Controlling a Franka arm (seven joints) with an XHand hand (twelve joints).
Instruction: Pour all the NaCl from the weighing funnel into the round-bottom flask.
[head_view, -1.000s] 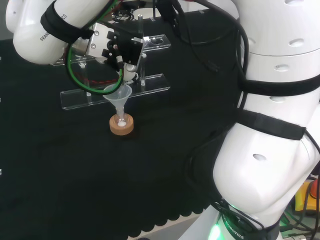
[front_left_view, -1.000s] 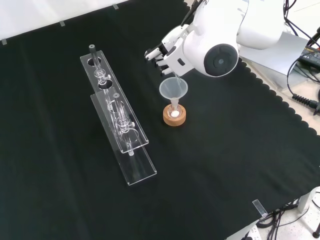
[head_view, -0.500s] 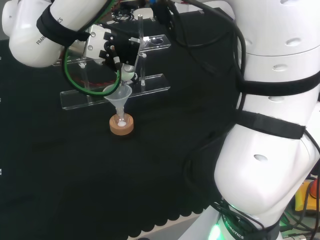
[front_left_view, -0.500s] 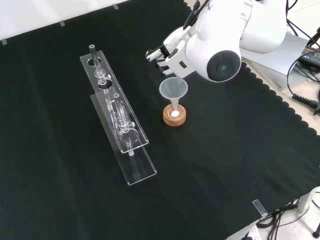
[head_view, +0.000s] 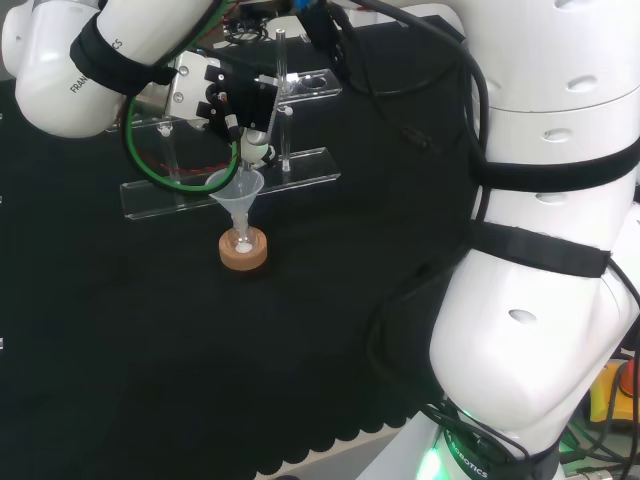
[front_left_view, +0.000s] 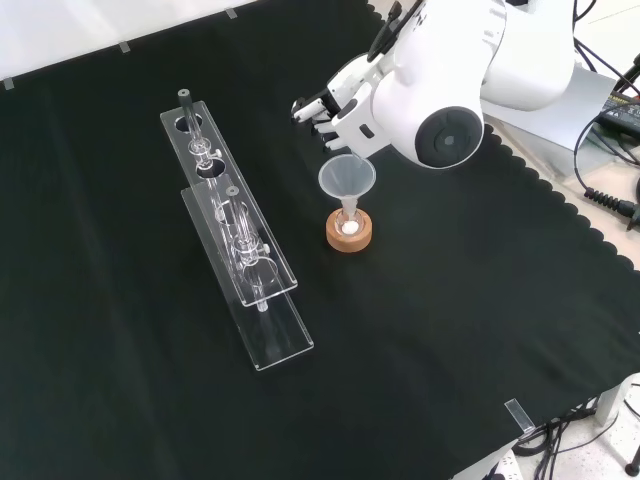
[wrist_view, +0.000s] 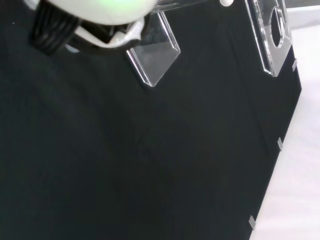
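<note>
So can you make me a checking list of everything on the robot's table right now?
Surface: black cloth, flat, no spills seen.
Job's things: clear funnel standing in a flask on a cork ring; white powder at the bottom.
Clutter: clear plastic rack holding glass pieces, to the left in the front view.
Hand: hand just above the funnel's rim; whether it holds anything is hard to tell.
Cables: green and black cables looping by the wrist; more at the bench edge.
Surroundings: yellow box with a red button beside the base.

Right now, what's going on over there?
Hand above the funnel, fingers curled on something clear. White powder in flask on cork ring. Nothing in the way.
</note>
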